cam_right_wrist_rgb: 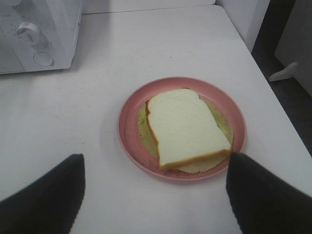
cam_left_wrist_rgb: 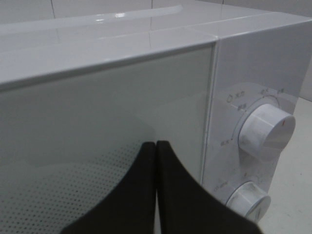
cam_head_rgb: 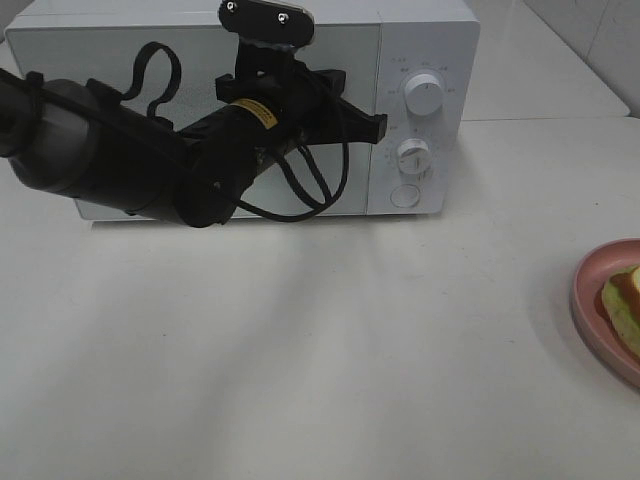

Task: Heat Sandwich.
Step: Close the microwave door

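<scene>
The sandwich (cam_right_wrist_rgb: 185, 126), a pale bread slice over a greenish layer, lies on a round pink plate (cam_right_wrist_rgb: 129, 126). My right gripper (cam_right_wrist_rgb: 155, 158) hangs open well above it, one dark finger on either side of the plate. In the exterior high view only part of the sandwich (cam_head_rgb: 625, 305) and plate (cam_head_rgb: 590, 310) shows at the right edge, and the right arm is out of frame. The white microwave (cam_head_rgb: 440, 60) stands at the back with its door closed. My left gripper (cam_left_wrist_rgb: 156, 144) is shut and empty, its tips (cam_head_rgb: 378, 127) at the door's right edge beside the control panel.
The microwave panel carries an upper knob (cam_head_rgb: 423, 95), a lower knob (cam_head_rgb: 412, 155) and a round button (cam_head_rgb: 404, 195). The table's right edge (cam_right_wrist_rgb: 273, 92) runs close past the plate, with dark floor beyond. The left arm (cam_head_rgb: 120, 150) crosses in front of the door.
</scene>
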`<state>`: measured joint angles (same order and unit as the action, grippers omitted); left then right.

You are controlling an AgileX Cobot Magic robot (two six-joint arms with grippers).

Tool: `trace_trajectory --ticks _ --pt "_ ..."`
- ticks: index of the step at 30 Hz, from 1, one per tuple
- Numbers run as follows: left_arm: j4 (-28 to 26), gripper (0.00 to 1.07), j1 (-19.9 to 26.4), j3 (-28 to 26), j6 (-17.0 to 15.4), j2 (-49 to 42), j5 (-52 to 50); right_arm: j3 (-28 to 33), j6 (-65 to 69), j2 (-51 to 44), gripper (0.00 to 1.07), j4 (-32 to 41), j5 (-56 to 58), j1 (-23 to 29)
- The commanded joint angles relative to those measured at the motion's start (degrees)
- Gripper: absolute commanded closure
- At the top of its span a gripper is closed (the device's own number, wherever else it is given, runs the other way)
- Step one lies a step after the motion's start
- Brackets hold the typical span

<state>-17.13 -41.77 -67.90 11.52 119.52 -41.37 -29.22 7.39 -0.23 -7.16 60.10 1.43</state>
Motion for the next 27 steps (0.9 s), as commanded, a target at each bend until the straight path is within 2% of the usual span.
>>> trace_trajectory --ticks 1,8,19,24,27 --pt "-7.73 1.07 2.64 -1.95 0.06 0.34 -3.38 0.17 -0.40 -1.55 0.31 0.00 -0.57 -0.17" --pt "-7.73 1.07 2.69 -1.95 0.00 0.34 -3.38 0.17 -0.46 -1.55 0.31 0.00 -0.57 -0.17" --pt "-7.68 1.07 2.23 1.55 -0.46 -1.15 -3.27 0.17 -0.40 -1.55 0.31 0.00 -0.57 -0.17" --pt "-7.56 1.07 0.52 5.96 -0.46 -4.64 -3.38 0.17 -0.40 -1.55 0.31 0.00 -0.57 -0.17" --pt "-7.56 1.07 -1.03 10.83 -0.46 -7.39 -3.32 0.17 -0.40 -1.55 0.31 0.00 -0.57 -0.17"
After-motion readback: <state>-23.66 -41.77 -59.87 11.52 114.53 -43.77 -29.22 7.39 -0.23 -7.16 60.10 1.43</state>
